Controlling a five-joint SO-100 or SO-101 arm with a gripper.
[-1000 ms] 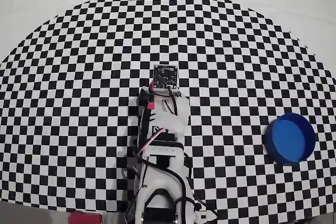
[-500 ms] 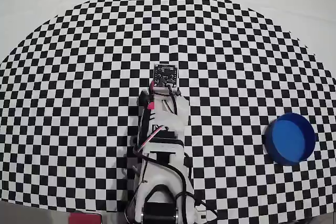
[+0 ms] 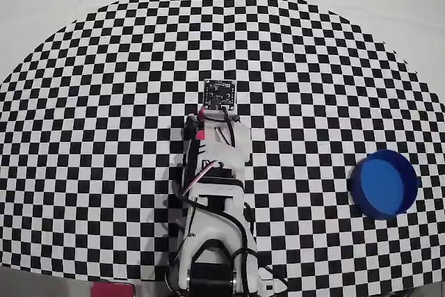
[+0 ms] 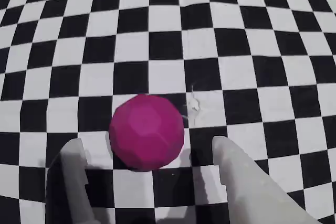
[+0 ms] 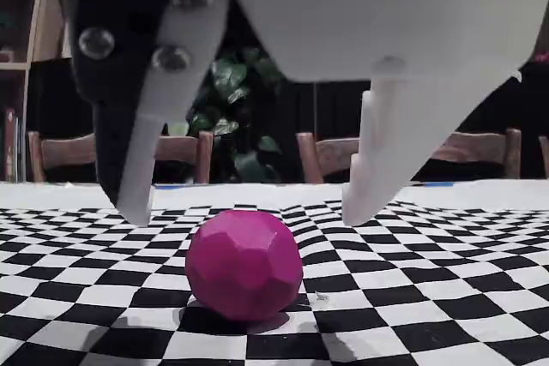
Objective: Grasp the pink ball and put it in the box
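The pink ball (image 4: pixel 147 132) is a small faceted magenta sphere resting on the checkered cloth; it also shows in the fixed view (image 5: pixel 244 265). My gripper (image 4: pixel 147 144) is open, with one white finger (image 4: pixel 71 169) to the ball's left and the other to its right. In the fixed view the gripper (image 5: pixel 244 212) hangs just above the ball, its fingertips level with the ball's top and not touching it. The box (image 3: pixel 383 182), a round shallow blue container, sits far to the right in the overhead view. There the arm (image 3: pixel 212 186) hides the ball.
The black-and-white checkered cloth (image 3: pixel 104 102) covers the table in a half circle, with plain white beyond it. A tiny white speck (image 4: pixel 193 106) lies right of the ball. Chairs and a plant stand behind the table in the fixed view.
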